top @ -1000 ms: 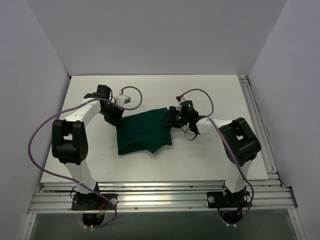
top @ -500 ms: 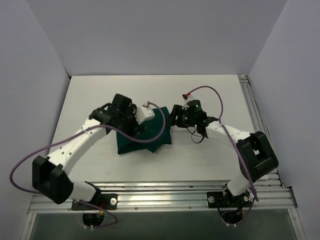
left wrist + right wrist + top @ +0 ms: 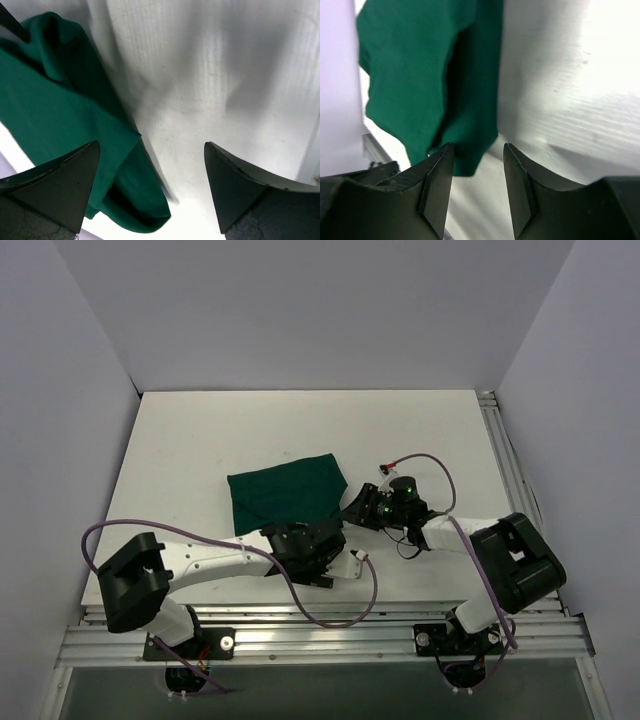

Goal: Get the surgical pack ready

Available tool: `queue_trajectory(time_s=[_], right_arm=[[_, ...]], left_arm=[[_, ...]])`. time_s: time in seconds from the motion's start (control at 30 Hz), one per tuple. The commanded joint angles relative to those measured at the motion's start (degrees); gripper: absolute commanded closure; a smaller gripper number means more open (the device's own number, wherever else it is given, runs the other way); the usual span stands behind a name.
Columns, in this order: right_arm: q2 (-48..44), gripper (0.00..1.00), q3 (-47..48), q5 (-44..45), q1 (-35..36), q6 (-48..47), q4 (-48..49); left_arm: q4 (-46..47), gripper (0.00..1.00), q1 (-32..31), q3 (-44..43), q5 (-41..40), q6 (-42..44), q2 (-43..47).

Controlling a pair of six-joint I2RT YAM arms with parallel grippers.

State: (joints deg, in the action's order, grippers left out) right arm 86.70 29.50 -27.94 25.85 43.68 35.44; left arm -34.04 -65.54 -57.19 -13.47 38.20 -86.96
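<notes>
The dark green drape [image 3: 288, 495] lies folded in a rough rectangle at the middle of the top view, a little left of centre, flat on the white surface [image 3: 200, 430]. No tray, instruments, gauze or packets show anywhere; if the folds hide any, that cannot be told.

The left hand [image 3: 151, 147] is low in the frame, just below the drape's lower edge. Its fingers are spread wide with an end of the drape and bare surface between them, and the rest of the cloth lies off to the left in its wrist view. The right hand [image 3: 478, 146] sits just right of the drape's lower right corner, fingers partly apart and pinching nothing. The cloth's corner lies just past the tips.

Both hands crowd the same lower right corner, low to the surface. That looks like a stance for working a fold edge there, one hand to take the corner and the other to steady or smooth the cloth. This is a judgement only.

No brand, label or writing can be read on the drape, arms or surface.
</notes>
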Motion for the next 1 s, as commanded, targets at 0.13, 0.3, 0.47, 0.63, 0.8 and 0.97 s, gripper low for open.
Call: queue_trajectory(time_s=[0.13,0.3,0.47,0.63,0.8,0.97], right_arm=[[5.41,0.61,-2.86,-4.75,0.34,6.15,17.55],[7.70,0.62,-2.69,-5.01,0.43,6.59,19.57],[8.66,0.70,-1.55,-5.01,0.43,6.33,19.05],[9.02,0.74,-1.37,-4.49,0.43,5.89,18.35],[9.81,0.91,-1.55,-3.78,0.43,6.15,18.87],[10.51,1.00,-0.84,-3.61,0.43,6.33,18.97]], left_arm=[[17.33,0.09,-1.17,4.88,-12.26,2.67,-2.25],[25.86,0.25,-1.17,8.14,-17.55,6.36,-6.20],[28.24,0.59,-1.17,9.11,-19.13,6.63,-6.47],[28.51,0.85,-1.08,9.64,-19.92,6.72,-5.33],[25.35,0.98,-1.00,9.29,-18.44,5.49,-2.35],[10.07,0.98,3.64,3.24,-6.93,0.75,2.31]])
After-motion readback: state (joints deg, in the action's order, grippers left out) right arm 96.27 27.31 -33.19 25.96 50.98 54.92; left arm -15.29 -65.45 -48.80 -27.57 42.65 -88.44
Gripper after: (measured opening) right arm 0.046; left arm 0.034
